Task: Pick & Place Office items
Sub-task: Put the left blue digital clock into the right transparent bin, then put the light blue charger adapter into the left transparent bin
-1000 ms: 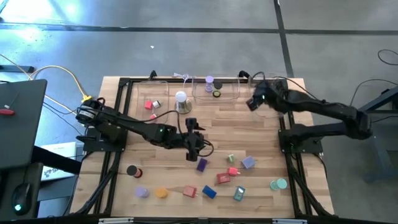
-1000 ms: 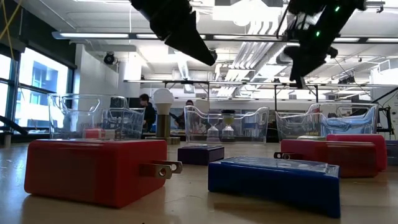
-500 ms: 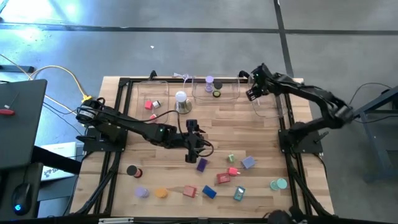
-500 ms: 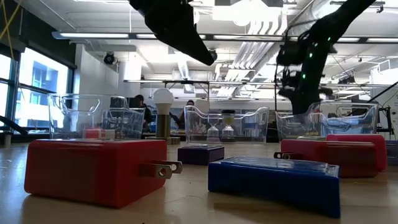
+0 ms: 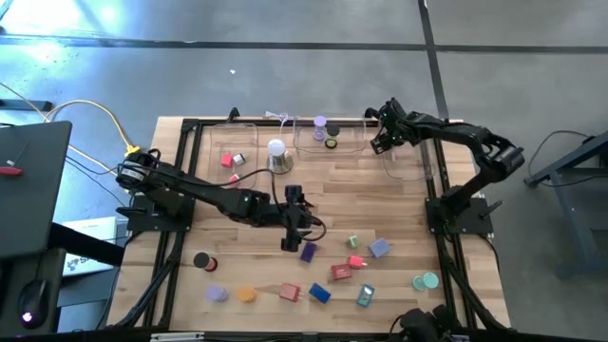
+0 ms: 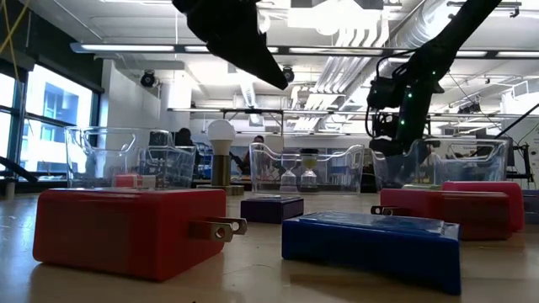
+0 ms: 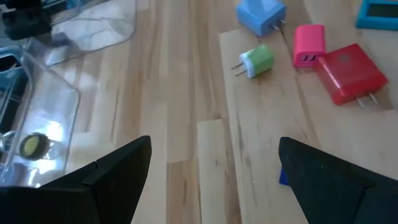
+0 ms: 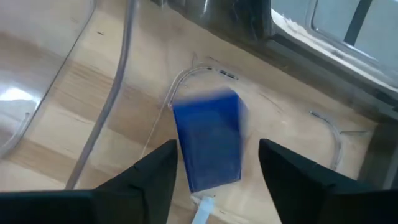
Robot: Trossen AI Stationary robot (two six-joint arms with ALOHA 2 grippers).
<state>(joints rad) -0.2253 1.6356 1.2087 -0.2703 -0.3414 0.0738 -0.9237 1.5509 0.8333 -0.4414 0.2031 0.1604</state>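
Note:
Small colourful items lie scattered on the table's near half: a purple block [image 5: 309, 251], a green plug [image 7: 256, 60], a pink one [image 7: 308, 45], red blocks [image 5: 340, 272], and teal [image 5: 427, 281], orange [image 5: 246, 295] and black rolls [image 5: 201, 260]. My left gripper [image 5: 293, 233] hangs open above the table beside the purple block. My right gripper [image 5: 380, 141] is open over the far end of the right clear tray [image 5: 410, 163]. A blue block [image 8: 208, 146] shows blurred between its fingers [image 8: 152, 177], apart from both. Whether it rests on the tray floor cannot be told.
Three clear trays stand along the far edge. The left tray [image 5: 214, 152] holds red and pink pieces, and the middle tray [image 5: 350, 144] holds a lilac and a black roll. A white dome on a metal base [image 5: 276, 154] stands between them. Bare wood lies mid-table.
My right gripper has moved toward the table's far edge and a little left, and has come down toward the right tray while its arm folded back. My left gripper has stayed over the purple block.

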